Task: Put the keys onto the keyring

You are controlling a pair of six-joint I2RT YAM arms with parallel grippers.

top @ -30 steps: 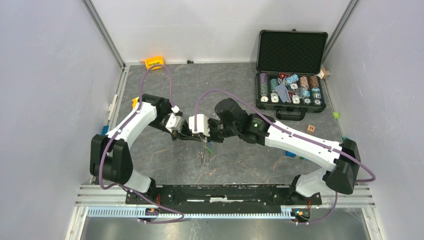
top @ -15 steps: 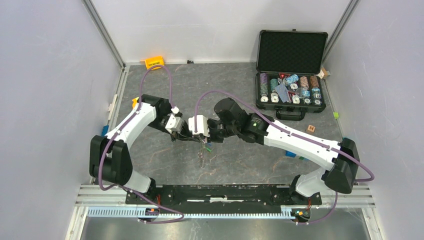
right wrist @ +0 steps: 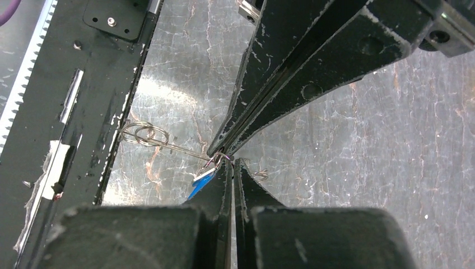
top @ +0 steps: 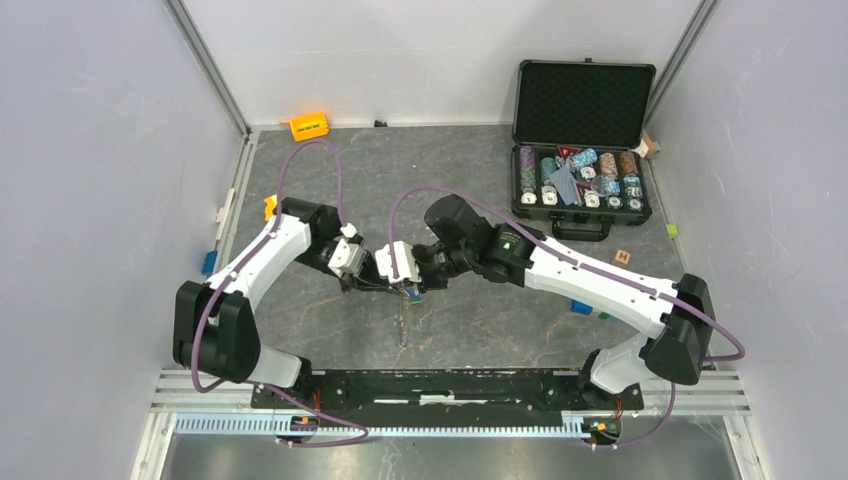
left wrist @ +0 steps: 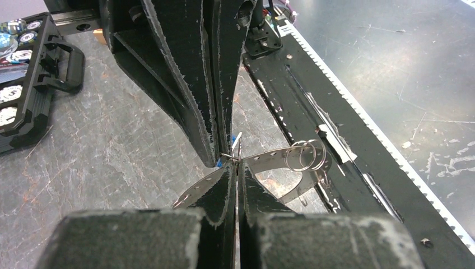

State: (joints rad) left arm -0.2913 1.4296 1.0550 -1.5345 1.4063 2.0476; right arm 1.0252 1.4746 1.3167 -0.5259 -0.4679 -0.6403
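Left gripper [left wrist: 234, 168], right gripper [right wrist: 231, 165] tip to tip
keyring [left wrist: 269, 158] between the jaws, key [right wrist: 201, 180] just beside them, chip case [top: 583, 105] way off back-right

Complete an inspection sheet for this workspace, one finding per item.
Surface: grey marbled tabletop, scuffed.
Job's things: keyring held where the end effectors meet; blue key and green key at their tips.
Clutter: open poker chip case far right; orange block at the back; wooden letter cube.
End effectors: left end effector shut on keyring; right end effector shut on blue key.
Cables: purple cable looped along each arm.
Surroundings: pale walls, metal frame posts.
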